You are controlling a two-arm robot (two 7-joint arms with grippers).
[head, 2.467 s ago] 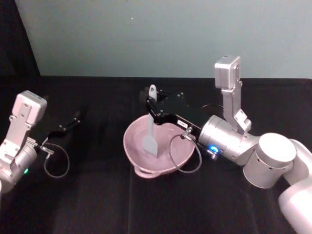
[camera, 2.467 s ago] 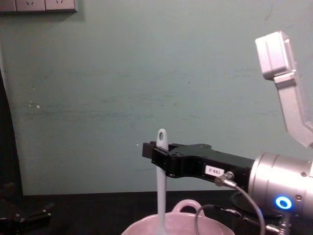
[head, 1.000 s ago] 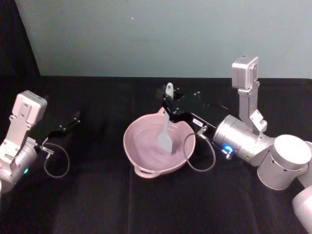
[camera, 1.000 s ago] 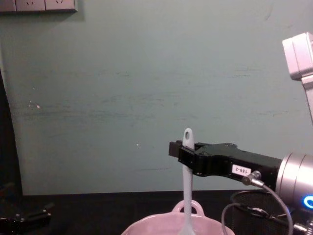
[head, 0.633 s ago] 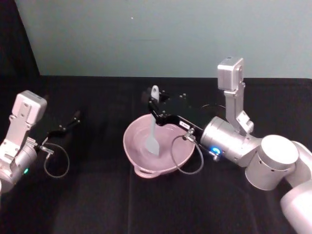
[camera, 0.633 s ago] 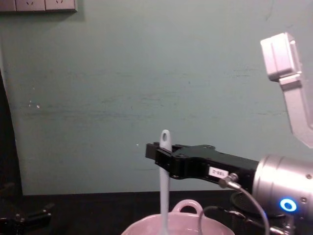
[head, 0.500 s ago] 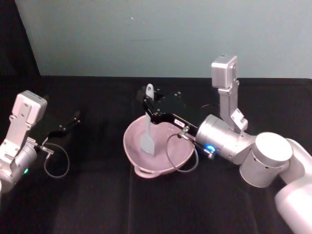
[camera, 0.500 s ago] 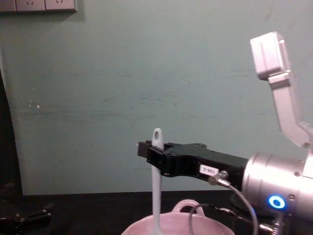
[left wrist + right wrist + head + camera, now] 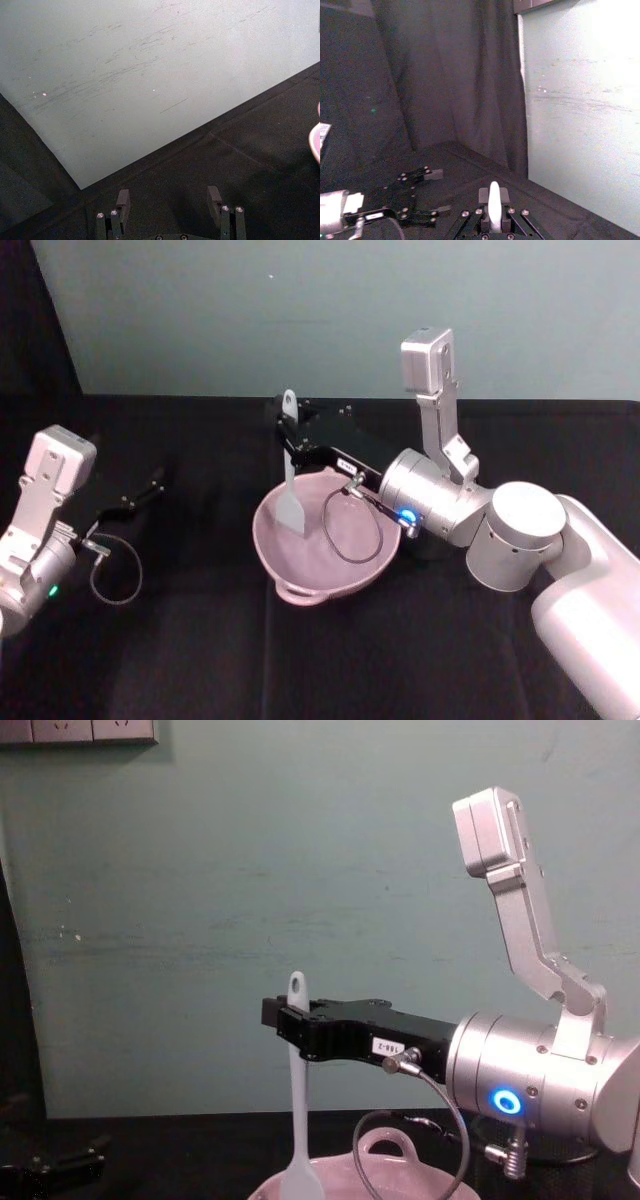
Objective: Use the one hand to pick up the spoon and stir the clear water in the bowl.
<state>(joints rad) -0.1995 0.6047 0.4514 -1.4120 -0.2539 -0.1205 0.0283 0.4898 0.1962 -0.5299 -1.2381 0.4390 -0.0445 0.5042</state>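
1. Stirring is the step in hand: the right gripper (image 9: 291,443) is clenched on the spoon (image 9: 290,480), gripping high on the handle just below the hole. The spoon hangs upright with its head down.
2. The right wrist view shows the white handle (image 9: 493,200) pinched between the two black fingers, its tip standing proud of them.
3. The spoon's flat head hangs over the bowl (image 9: 264,545), towards the side on the robot's left and close to the rim. In the chest view the head (image 9: 298,1175) comes down to about the level of the bowl's rim (image 9: 400,1182).
4. The water cannot be made out inside the pink bowl, so whether the head is dipped in it cannot be told.
5. The left gripper (image 9: 152,483) is parked well apart on the black table (image 9: 200,660), on the robot's left. Its fingers (image 9: 122,199) are spread and hold nothing.
6. The next move looks to be a sweep of the head back through the middle of the bowl. It would need to ride low enough to reach the water without knocking the side.
7. Two risks stand out. The grip so high on the handle may let the head swing, and a loop of cable (image 9: 340,530) from the right wrist hangs over the bowl, close to the spoon's path.
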